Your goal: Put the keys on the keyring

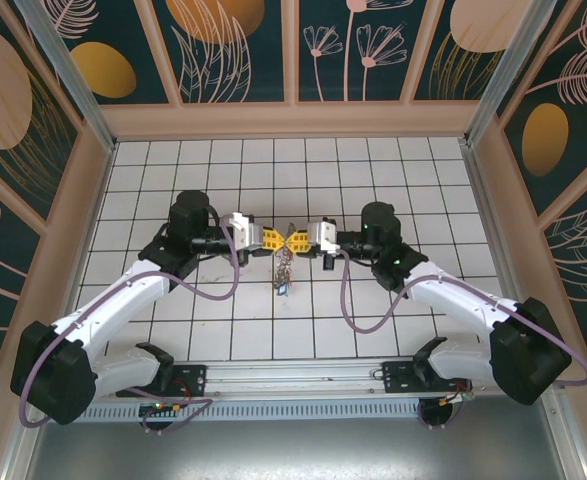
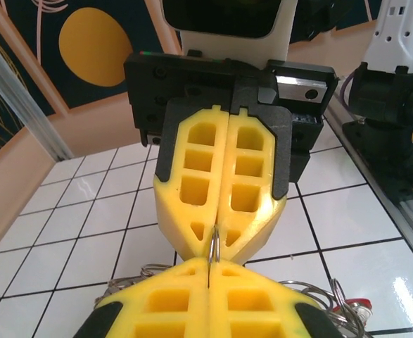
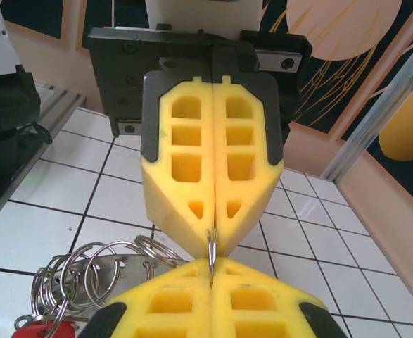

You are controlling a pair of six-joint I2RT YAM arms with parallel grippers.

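Two yellow-fingered grippers meet tip to tip above a white tiled floor [image 1: 253, 335]. The left gripper [image 1: 271, 238] and right gripper [image 1: 301, 240] are both closed, each pinching a thin metal ring seen edge-on, probably the keyring [image 3: 210, 246]. Just below the keyring hangs a cluster of wire loops [image 3: 86, 271] carrying the keys [image 3: 41, 327], one red-headed.
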